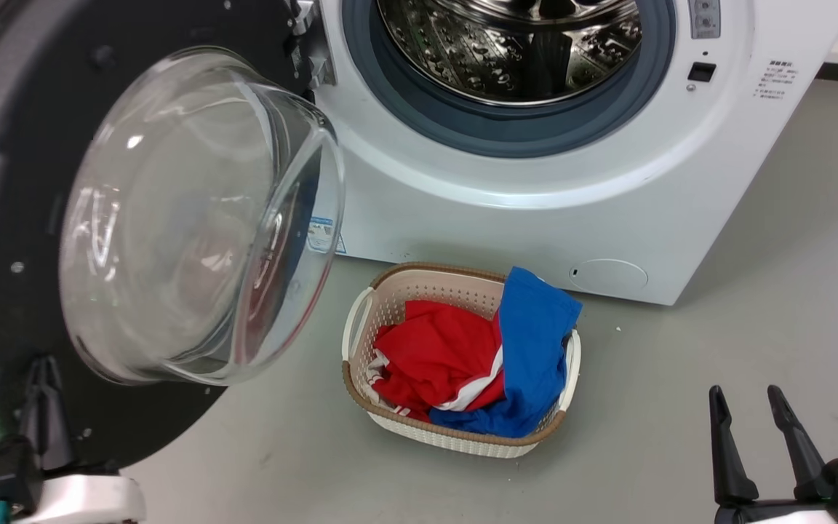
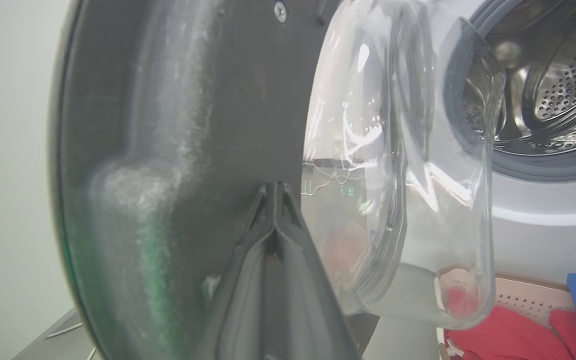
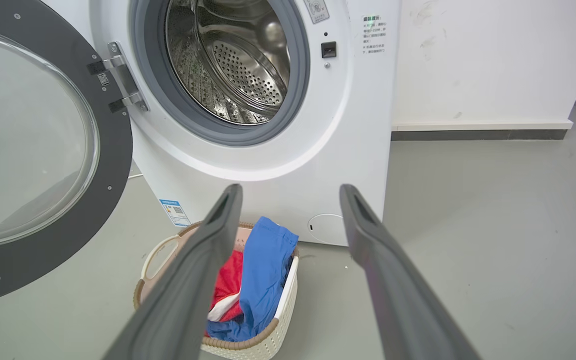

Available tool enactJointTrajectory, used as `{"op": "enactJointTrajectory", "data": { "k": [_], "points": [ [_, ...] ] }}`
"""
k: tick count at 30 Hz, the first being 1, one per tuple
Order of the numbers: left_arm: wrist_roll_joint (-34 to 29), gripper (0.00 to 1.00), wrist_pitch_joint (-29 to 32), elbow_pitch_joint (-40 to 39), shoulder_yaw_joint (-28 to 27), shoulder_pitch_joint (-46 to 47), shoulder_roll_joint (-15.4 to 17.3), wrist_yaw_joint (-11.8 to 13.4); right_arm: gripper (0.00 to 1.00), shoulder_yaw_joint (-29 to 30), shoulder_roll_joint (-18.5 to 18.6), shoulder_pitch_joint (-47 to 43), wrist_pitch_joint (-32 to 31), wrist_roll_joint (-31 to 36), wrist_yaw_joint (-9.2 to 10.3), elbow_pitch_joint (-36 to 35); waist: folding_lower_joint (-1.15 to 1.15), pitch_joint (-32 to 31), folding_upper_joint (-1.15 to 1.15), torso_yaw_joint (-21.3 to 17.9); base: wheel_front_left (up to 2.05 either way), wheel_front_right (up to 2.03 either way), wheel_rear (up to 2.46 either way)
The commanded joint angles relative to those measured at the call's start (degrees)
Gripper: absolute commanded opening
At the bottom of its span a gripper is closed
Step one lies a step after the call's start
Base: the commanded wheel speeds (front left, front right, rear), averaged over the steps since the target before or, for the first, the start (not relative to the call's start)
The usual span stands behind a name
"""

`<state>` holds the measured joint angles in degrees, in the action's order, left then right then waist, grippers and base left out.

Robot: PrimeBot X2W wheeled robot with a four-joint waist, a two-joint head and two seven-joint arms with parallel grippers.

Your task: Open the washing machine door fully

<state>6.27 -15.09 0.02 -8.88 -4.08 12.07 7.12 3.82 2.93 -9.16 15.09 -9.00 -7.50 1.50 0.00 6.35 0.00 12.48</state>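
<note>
The washing machine door [image 1: 4,218] is swung wide open at the left, its black inner face and bulging glass bowl [image 1: 193,218] turned towards me. My left gripper [image 1: 44,372] is shut, and its tips rest against the door's black face below the bowl. In the left wrist view the joined fingertips [image 2: 274,192] touch the door [image 2: 193,125] beside the glass bowl [image 2: 398,175]. My right gripper [image 1: 745,397] stands open and empty at the lower right, well apart from the machine. The right wrist view shows that gripper [image 3: 290,191] open, with the door [image 3: 115,150] at the left.
The white washing machine [image 1: 535,218] shows its steel drum [image 1: 513,44] and grey rubber ring [image 1: 506,131]. A beige laundry basket [image 1: 356,327] stands on the grey floor before it, holding a red garment [image 1: 441,349] and a blue one [image 1: 535,327]. A white wall [image 3: 493,60] rises right of the machine.
</note>
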Motion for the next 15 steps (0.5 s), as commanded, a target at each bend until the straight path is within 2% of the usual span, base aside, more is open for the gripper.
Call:
{"op": "enactJointTrajectory", "data": {
  "k": [1,15],
  "points": [
    [0.4,0.00,-0.1,0.4,-1.9,1.2,0.2,0.6,1.00,0.1,-0.1,1.1,0.1,0.0,0.00,-0.2,0.00,0.8,0.00,-0.4,0.00,0.00,0.00],
    [1.6,0.00,-0.1,6.2,-12.8,7.4,1.7,-1.2,1.00,0.5,-0.1,3.0,0.1,1.0,0.00,-0.4,0.00,3.9,0.00,-1.0,0.00,0.00,0.00]
  ]
}}
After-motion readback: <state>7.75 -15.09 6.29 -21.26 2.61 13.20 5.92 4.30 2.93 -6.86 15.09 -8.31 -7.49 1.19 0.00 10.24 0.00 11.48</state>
